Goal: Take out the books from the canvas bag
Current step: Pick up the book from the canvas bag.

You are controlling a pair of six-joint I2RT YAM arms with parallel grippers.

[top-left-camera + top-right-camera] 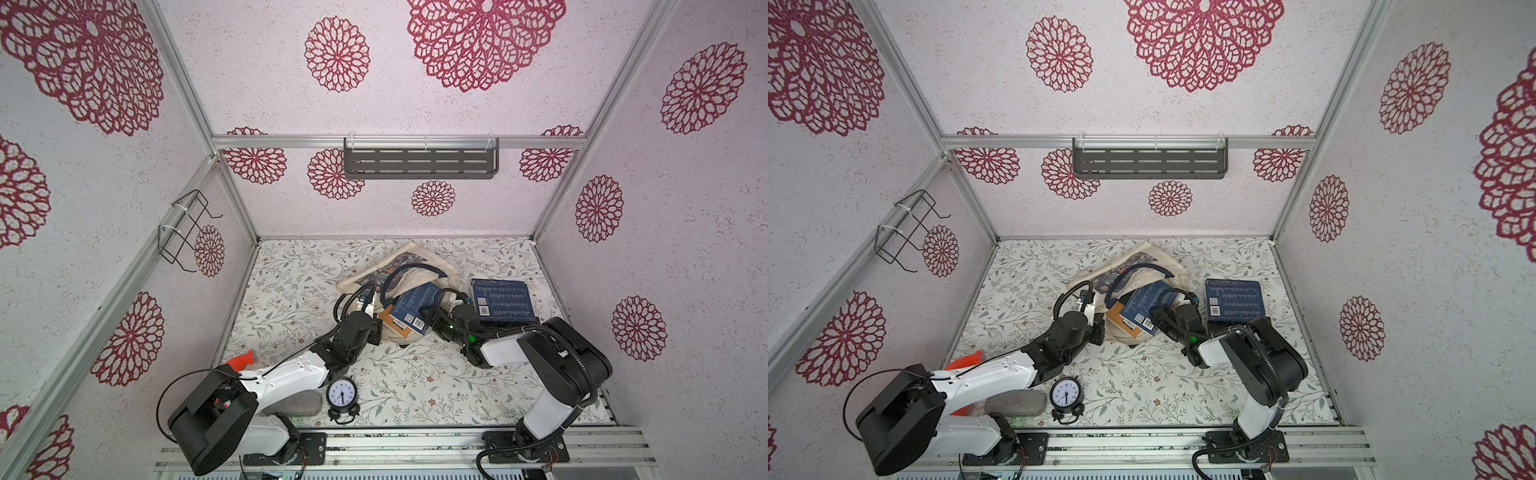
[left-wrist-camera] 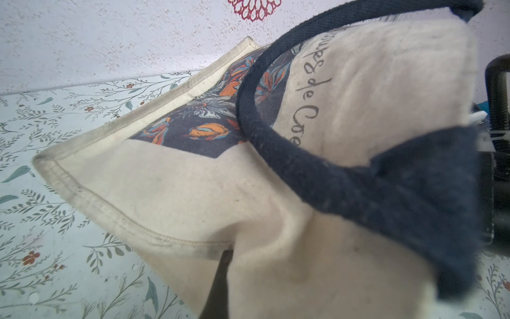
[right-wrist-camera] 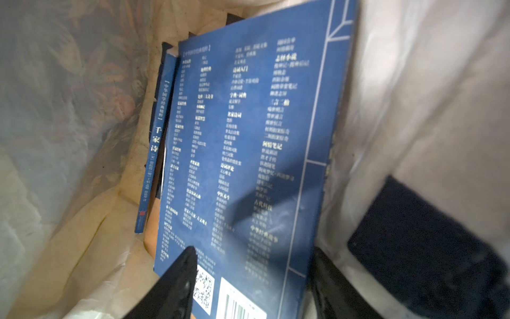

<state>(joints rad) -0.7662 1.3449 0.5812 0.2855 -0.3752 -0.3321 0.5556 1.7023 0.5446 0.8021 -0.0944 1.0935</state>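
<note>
Right end effector (image 3: 254,270) straddles the barcode edge of a thin navy softcover book (image 3: 248,138), clamping unclear; left end effector (image 1: 376,322) clenched on floppy cream canvas bag (image 2: 193,193); book likely stiff, slick; hold that edge.

Both arms in low, wrists angled toward the middle!
The left arm (image 1: 286,376) stretches forward, left gripper (image 1: 379,318) pinched tight on the canvas bag (image 1: 440,266). The right arm (image 1: 498,349) folds at the elbow, right gripper (image 3: 256,256) parted, one finger either side of the blue book (image 3: 248,138).
</note>
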